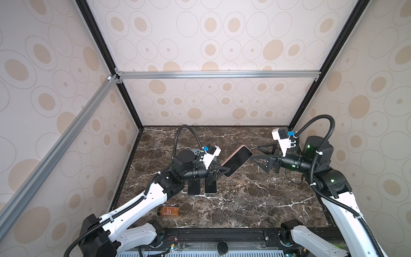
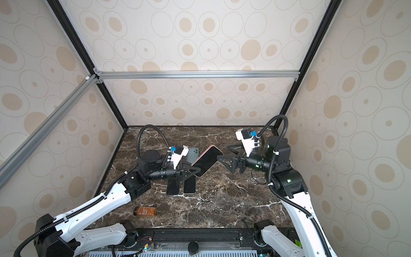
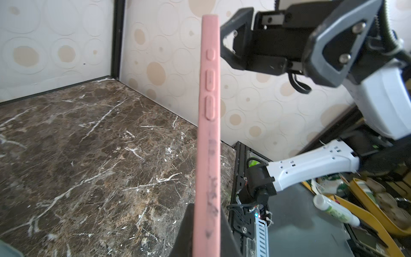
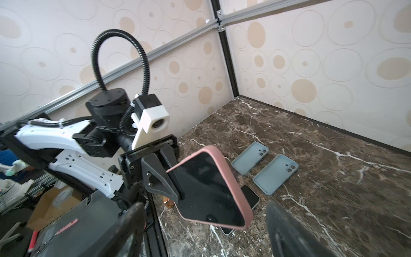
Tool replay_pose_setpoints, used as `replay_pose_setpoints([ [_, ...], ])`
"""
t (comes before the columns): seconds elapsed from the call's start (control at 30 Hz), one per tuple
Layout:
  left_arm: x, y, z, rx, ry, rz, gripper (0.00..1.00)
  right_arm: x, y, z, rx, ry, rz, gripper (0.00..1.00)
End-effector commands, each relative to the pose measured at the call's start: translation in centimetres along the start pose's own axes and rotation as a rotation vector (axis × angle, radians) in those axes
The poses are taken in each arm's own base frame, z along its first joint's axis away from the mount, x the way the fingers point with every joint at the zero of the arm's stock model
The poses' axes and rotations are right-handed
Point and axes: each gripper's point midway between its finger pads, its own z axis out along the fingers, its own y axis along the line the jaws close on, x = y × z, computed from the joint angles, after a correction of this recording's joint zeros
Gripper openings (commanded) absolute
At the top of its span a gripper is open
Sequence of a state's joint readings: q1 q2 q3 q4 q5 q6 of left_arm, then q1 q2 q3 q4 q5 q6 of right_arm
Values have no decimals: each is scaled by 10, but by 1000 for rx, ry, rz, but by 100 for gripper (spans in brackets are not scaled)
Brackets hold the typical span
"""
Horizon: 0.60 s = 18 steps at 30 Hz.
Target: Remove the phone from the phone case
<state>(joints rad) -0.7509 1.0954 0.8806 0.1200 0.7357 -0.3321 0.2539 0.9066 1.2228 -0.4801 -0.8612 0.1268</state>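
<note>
The left gripper (image 1: pixel 222 170) pinches the phone (image 1: pixel 236 160) by its lower end, one finger flat across the dark screen, and holds it tilted in the air above the marble table (image 1: pixel 255 200). The pink case (image 3: pixel 209 133) wraps the phone all round. No corner looks lifted, though the back is hidden, so I can't be sure. The right gripper (image 1: pixel 254 153) stands with jaws spread at about 3 o'clock from the phone's upper end, just beside it and not touching.

To do this step well, the right jaws should take only the pink rim at the free top corner, not the glass, and peel it backwards while the left grip resists. As the left finger clamps screen and case together, the peel should begin far from it. Pull gently: the bare phones (image 1: pixel 194 188) lie on the table at 7 o'clock, where a slipped phone might land
</note>
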Motion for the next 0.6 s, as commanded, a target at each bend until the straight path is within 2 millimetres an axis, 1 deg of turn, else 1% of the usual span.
replay_pose_setpoints([
  [0.0, -35, -47, -17, 176, -110, 236, 0, -10, 33, -5, -168, 7, -24, 85],
  [0.1, -39, -57, -20, 215, -127, 278, 0, -10, 46, -3, -293, 46, 39, 80],
  [0.13, -40, -59, -21, 225, -130, 284, 0, -10, 48, -2, -319, 54, 60, 77],
  [0.27, -43, -60, -21, 230, -134, 307, 0, -11, 52, -2, -356, 60, 100, 66],
  [0.43, -44, -61, -19, 238, -131, 315, 0, -16, 55, 0, -392, 43, 135, 61],
  [0.57, -46, -61, -20, 236, -137, 319, 0, -13, 53, 5, -396, 52, 164, 54],
])
